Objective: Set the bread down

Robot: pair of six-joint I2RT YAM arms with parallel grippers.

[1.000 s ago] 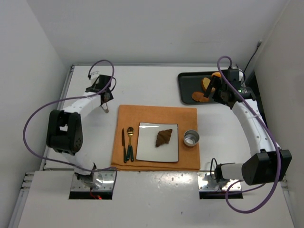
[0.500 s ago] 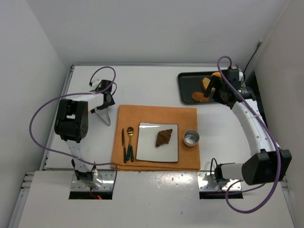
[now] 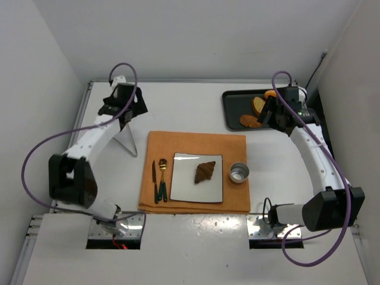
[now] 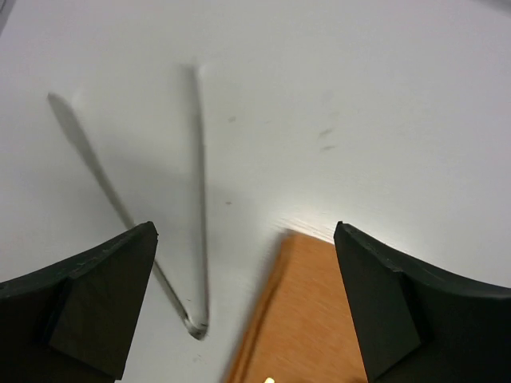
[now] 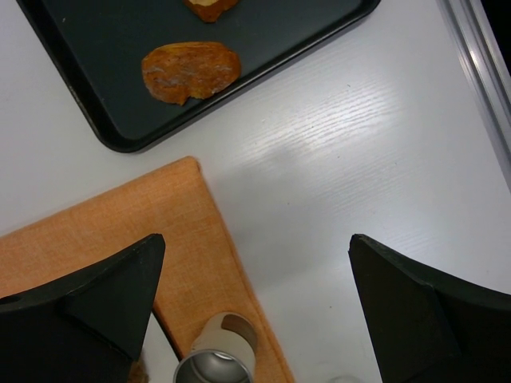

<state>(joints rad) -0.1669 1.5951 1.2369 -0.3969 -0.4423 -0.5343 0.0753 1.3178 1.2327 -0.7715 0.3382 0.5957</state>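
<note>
An orange cloth mat [image 3: 196, 142] lies in the middle of the white worktop [image 3: 178, 110]. On it sit a white square plate [image 3: 183, 178], a knife [image 3: 154, 177] and gold spoon [image 3: 162, 176] side by side just left of the plate, and a small metal cup [image 3: 238, 173] just right of it. At the far right, a black tray [image 3: 234, 107] holds flat orange-tan slices [image 3: 248, 120].

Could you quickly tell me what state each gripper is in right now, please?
Left gripper: open, holding nothing.
Right gripper: open, holding nothing.
</note>
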